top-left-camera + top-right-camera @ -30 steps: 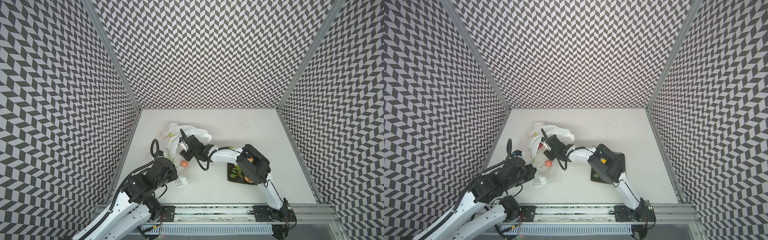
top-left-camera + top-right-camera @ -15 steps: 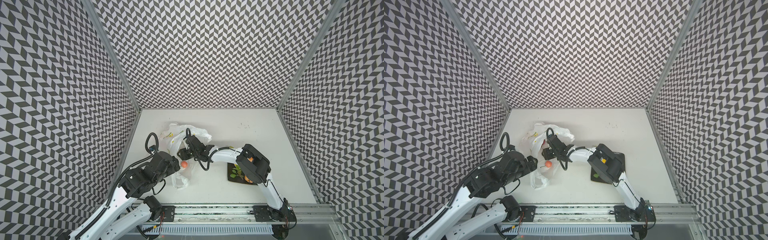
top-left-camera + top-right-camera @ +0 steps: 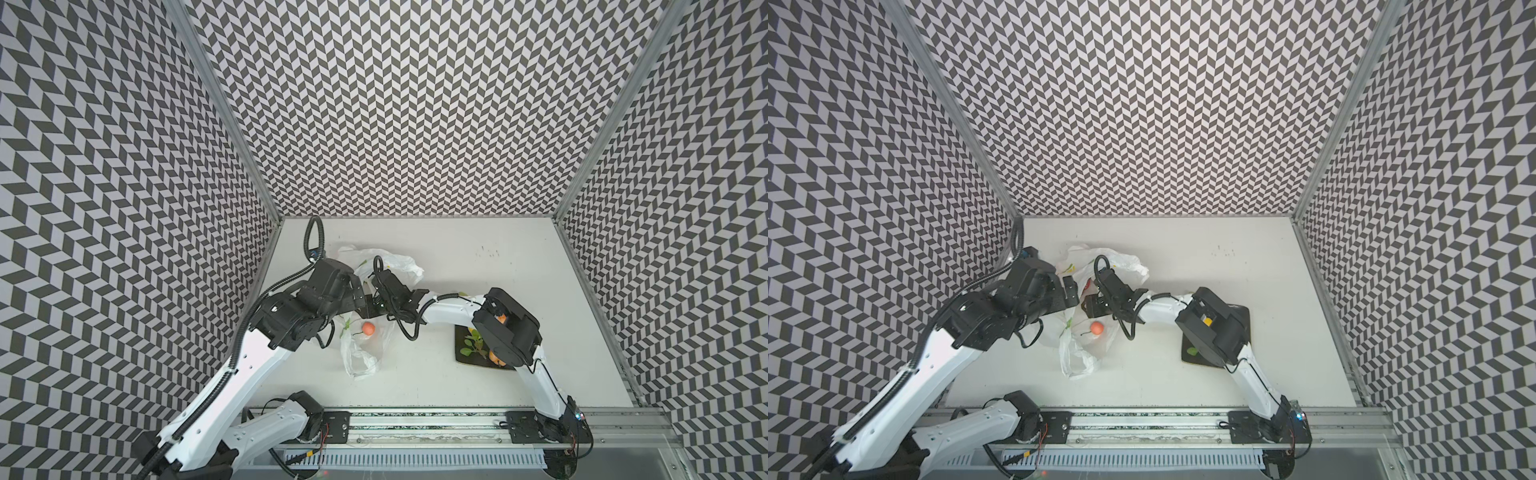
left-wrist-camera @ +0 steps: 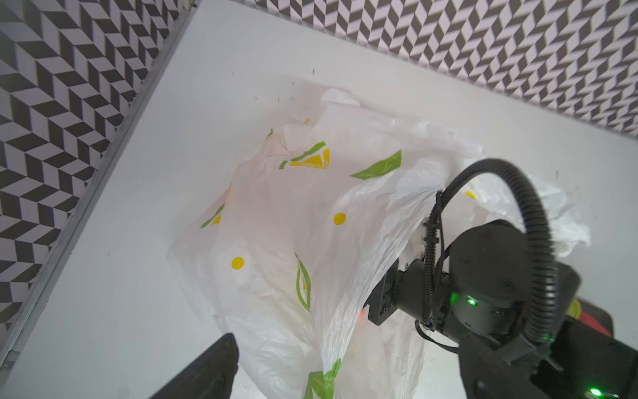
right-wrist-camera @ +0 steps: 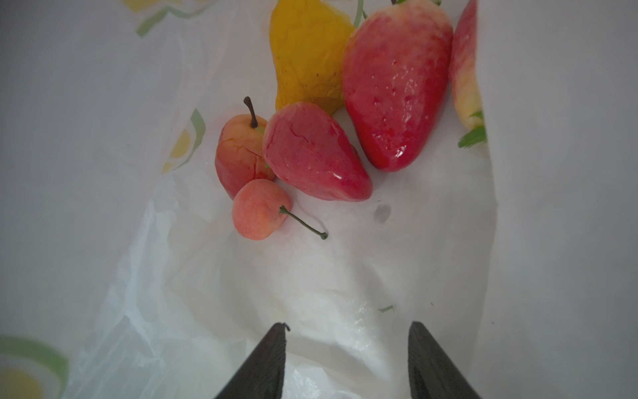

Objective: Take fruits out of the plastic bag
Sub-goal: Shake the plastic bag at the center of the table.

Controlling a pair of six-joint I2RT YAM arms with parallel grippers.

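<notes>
- My left gripper hangs over the bag, fingers spread wide, gripping nothing.
- My right gripper reaches inside the bag, its fingers parted and bare.
- Just ahead of them lie fruits: two red pieces, a yellow pear, a small apple and a stemmed peach.
- More fruit sits on the dark plate, well apart from the bag.

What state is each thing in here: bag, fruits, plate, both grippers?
Thin white lemon-print plastic bag, crumpled on the table, mouth open.
Red, yellow and peach toy fruits, loose inside the bag.
Dark square plate, holding orange fruit and green leaves, partly hidden.
Right gripper, open, empty, inside the bag.
Left gripper, open, by the bag's mouth.
</notes>
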